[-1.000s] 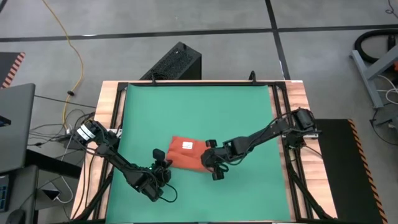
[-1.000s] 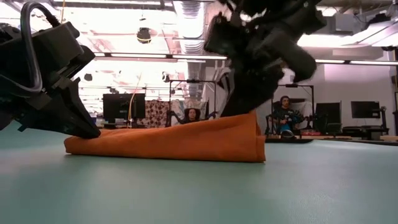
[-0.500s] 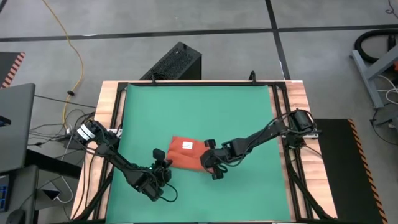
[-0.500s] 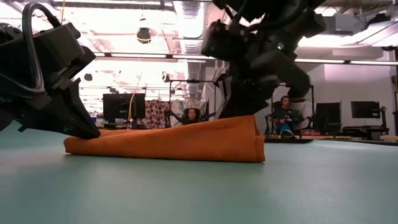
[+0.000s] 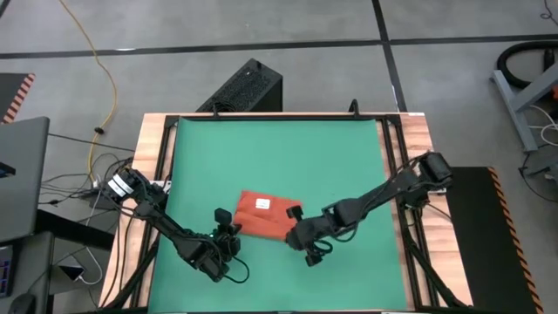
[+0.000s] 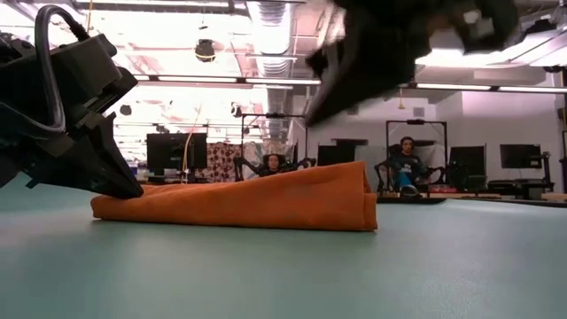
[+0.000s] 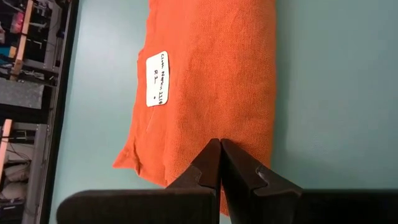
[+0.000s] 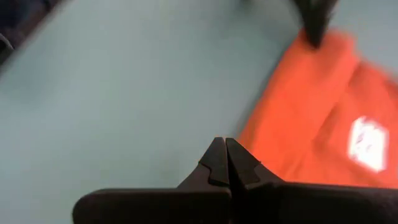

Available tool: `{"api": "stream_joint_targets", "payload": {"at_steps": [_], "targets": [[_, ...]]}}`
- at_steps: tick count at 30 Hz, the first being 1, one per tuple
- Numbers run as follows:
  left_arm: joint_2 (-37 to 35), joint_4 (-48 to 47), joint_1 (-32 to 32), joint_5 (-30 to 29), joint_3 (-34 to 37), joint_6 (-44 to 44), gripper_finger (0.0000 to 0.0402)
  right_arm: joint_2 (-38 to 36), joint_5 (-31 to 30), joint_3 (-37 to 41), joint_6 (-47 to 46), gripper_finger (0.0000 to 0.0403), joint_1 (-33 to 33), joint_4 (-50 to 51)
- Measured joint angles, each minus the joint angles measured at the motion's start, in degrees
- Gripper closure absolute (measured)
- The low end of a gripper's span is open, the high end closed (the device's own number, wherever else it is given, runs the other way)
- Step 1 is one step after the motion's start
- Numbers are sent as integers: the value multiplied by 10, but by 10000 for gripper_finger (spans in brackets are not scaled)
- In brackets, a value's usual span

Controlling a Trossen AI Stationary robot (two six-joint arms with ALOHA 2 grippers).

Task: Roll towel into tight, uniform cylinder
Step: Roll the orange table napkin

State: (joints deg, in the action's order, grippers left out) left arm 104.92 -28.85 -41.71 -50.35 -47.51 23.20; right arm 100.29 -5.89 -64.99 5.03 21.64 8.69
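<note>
Now | left hand closed at towel edge | right hand closed, raised beside it

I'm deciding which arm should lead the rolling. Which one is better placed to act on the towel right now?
Probably the left. Its gripper is shut, tips down at the towel's end, while the right gripper, also shut, is lifted clear of the other end above the green mat.
</note>
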Motion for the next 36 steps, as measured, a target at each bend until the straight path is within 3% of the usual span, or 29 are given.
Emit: {"api": "stream_joint_targets", "payload": {"at_steps": [7, 15, 26, 29, 32, 34, 36], "targets": [[0, -1, 0, 4, 0, 0, 401, 49, 4, 0, -18, 403, -32, 21], [0, -2, 0, 4, 0, 0, 401, 52, 23, 1, -25, 403, -62, 40], [-5, -24, -7, -19, -34, -25, 402, 110, 58, 17, -68, 403, -73, -21], [-40, -35, -18, -81, -51, -26, 402, 111, 57, 17, -70, 403, -71, -21], [-103, -17, -22, -138, -33, 34, 402, 112, 58, 17, -68, 403, -71, -21], [-150, 33, -18, -138, 8, 61, 401, 112, 58, 18, -66, 403, -71, -23], [-193, 122, -6, -99, 70, 47, 402, 113, 58, 18, -61, 403, -71, -27]]}}
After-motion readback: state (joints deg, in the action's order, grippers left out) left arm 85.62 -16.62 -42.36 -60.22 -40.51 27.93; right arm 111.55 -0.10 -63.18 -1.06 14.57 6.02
